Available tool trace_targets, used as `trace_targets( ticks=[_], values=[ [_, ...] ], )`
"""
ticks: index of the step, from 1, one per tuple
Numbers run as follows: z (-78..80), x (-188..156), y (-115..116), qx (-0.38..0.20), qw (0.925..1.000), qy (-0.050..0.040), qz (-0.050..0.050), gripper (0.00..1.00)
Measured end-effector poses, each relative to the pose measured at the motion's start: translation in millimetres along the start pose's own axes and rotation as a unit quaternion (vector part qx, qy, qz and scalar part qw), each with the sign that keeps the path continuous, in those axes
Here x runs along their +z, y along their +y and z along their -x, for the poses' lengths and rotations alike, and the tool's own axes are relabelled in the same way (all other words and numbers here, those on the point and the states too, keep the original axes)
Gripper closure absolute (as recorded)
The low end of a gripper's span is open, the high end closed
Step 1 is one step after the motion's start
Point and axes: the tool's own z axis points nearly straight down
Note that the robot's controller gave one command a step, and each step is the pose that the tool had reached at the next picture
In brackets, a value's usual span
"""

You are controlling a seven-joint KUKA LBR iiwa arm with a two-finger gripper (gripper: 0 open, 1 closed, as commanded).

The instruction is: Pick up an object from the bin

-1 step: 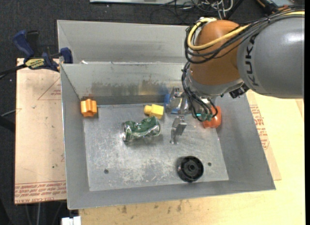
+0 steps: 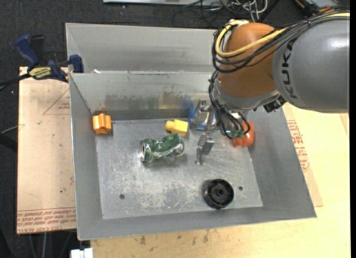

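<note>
The gripper (image 2: pixel 201 155) hangs low over bare bin floor (image 2: pixel 167 196) just right of centre, with nothing seen in its grasp; whether it is set wide or narrow cannot be told. A crushed green can (image 2: pixel 162 150) lies just beside it at 9 o'clock. A yellow block (image 2: pixel 177 127) sits at 11 o'clock and a black round part (image 2: pixel 217 193) at 5 o'clock. An orange-red thing (image 2: pixel 245 136) at 2 o'clock is half hidden under the wrist cables, so its shape is unclear. An orange block (image 2: pixel 102 123) lies well apart at far 9 o'clock.
</note>
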Motion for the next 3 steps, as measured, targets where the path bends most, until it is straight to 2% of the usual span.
trace_targets(
  ticks=[1,2,3],
  values=[
    [14.5,26.7,9.4,-0.019,0.9998,-0.0056,-0.001,0.0],
    [29.8,108.1,42.1,-0.12,0.9928,-0.0033,-0.001,1.0],
    [29.9,108.0,42.1,-0.119,0.9928,-0.0033,-0.001,1.0]
  ],
)
